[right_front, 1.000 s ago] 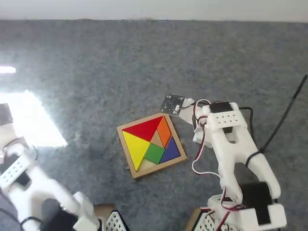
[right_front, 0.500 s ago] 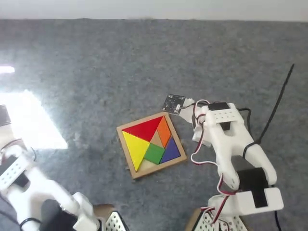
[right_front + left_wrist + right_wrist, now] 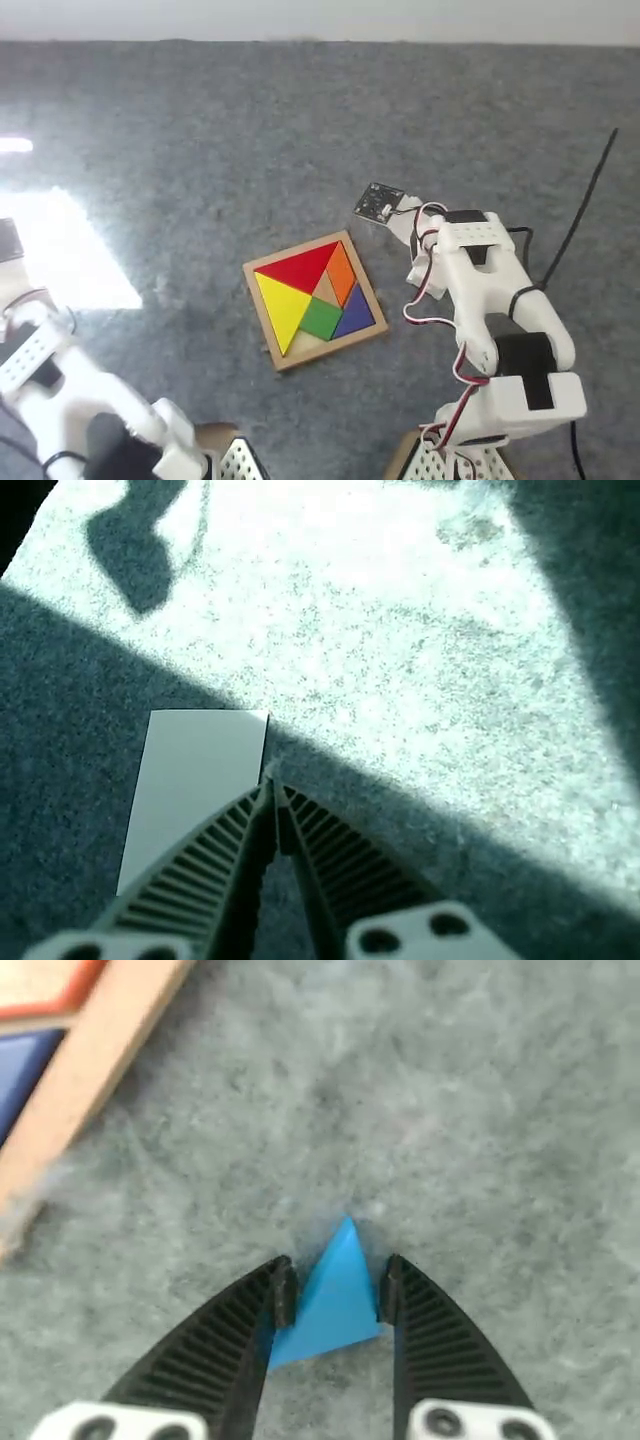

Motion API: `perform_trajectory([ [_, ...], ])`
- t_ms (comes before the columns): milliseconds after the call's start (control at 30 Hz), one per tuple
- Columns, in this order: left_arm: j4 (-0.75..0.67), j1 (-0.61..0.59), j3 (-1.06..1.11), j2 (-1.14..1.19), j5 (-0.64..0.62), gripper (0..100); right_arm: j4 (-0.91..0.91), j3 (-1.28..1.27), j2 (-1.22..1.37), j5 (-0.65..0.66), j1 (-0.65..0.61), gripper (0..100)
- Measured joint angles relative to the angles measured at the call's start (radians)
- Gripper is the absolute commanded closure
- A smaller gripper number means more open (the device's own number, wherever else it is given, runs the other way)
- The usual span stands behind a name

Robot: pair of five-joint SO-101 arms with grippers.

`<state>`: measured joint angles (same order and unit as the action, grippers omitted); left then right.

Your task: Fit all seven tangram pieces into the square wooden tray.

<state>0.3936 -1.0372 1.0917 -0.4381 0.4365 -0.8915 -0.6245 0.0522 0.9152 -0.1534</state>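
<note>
Blue triangle (image 3: 330,1305) not yet gripped between the ribbed black pads (image 3: 283,1295) of the right gripper (image 3: 334,1282), lying on the grey felt mat (image 3: 200,130) just beside the square wooden tray (image 3: 268,352). Tray itself in the lower centre of the high view, turned diamond-wise, with the right arm immediately to its right. Best handled by clamping the two slanted edges, lifting only enough to clear the raised rim (image 3: 100,1070), turning the wrist until the long edge matches the remaining gap, then lowering level and releasing late — a tilted piece likely to catch on a neighbour. Inside the tray, smooth painted flat pieces in red, orange, yellow, green and indigo, edge to edge; pale wood-coloured patches near the centre and lower corner, bare floor or unpainted piece impossible to tell. Thin, hard, sharp-cornered shapes, slippery against plastic; fuzzy mat giving some drag. Left gripper (image 3: 272,785) pressed together with nothing between its tips, poised over a white rectangle (image 3: 195,780) on the mat, well apart from the tray.
</note>
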Motion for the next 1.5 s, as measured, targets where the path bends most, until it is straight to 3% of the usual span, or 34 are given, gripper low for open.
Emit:
perform_trajectory([
  [233,0.0,0.0,0.0,0.0,0.0,98,-0.041,0.0,-0.068,-0.198,0.0,78.4],
  [533,0.0,0.0,0.0,0.0,0.0,98,-0.091,0.0,-0.091,-0.476,0.002,80.8],
  [833,0.0,0.0,0.0,0.0,0.0,98,-0.04,0.025,0.023,-0.499,0.006,81.0],
  [1033,0.0,0.0,0.0,0.0,0.0,98,-0.037,0.034,0.026,-0.499,0.017,99.3],
  [1333,0.0,0.0,0.0,0.0,0.0,98,-0.043,0.043,0.026,-0.499,0.015,97.6],
  [1500,0.0,0.0,0.0,0.0,0.0,98,-0.157,0.127,-0.034,-0.497,0.003,97.2],
])
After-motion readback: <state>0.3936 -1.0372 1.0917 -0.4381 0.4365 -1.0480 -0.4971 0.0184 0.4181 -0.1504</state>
